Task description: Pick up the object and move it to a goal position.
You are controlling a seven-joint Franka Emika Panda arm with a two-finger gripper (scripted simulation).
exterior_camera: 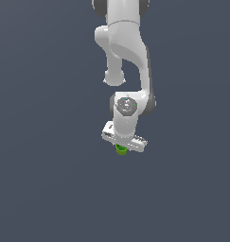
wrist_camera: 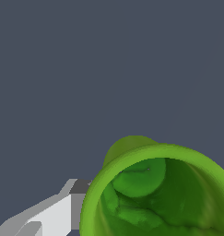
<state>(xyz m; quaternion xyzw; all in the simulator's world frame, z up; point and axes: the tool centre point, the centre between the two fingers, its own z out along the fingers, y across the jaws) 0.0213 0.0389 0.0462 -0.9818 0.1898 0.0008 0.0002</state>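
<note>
Open grey floor point(exterior_camera: 40, 189) spreads on every side of the arm point(exterior_camera: 128, 71), with nothing standing on it to block a pass toward the exterior view's left, right or foreground. The only thing near the gripper point(exterior_camera: 122, 147) is the green cup point(exterior_camera: 121, 150), tucked directly under the white bar. In the wrist view the cup point(wrist_camera: 155, 193) fills the near field beside one finger point(wrist_camera: 53, 214), with bare floor beyond.

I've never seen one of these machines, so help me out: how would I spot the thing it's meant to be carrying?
Follow the white robot arm down to the flat white gripper bar at its end. Just beneath that bar peeks a tiny bright green cup, hollow at the top. It is the only coloured thing against the plain grey background.
</note>
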